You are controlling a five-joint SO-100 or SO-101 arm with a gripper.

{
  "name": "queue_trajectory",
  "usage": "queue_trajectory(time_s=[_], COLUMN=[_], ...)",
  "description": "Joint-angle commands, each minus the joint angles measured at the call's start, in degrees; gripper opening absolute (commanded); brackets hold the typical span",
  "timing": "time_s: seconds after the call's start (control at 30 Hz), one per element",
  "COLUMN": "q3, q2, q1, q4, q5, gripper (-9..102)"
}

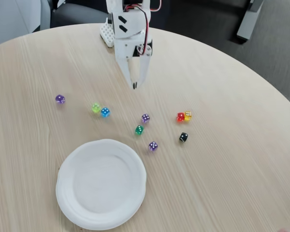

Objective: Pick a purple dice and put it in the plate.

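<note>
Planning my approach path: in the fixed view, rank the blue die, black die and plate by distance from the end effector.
From the end effector:
1. Blue die, lower left, beside the green-yellow die.
2. Black die, lower right, below the red die.
3. Plate, bottom left, farthest.

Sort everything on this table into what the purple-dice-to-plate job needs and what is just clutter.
Belongs to the job:
- light-purple dice, or its twin; which is meant is unclear
- white paper plate, with nothing on it
- gripper

Just lying about:
- darker round purple die
- lime die
- blue die
- green die
- red die
- yellow die
- black die
</note>
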Motion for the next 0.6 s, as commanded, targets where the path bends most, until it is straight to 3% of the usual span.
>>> queue_trajectory(time_s=[0.0,0.33,0.57], q3=[-5.7,-14.2,-14.2], q2=[-4.0,-14.2,-17.0], q1=[0.0,0.0,-0.3], q4=[-0.3,0.7,9.2], q5=[1.3,11.2,11.2], gripper=[0,0,0])
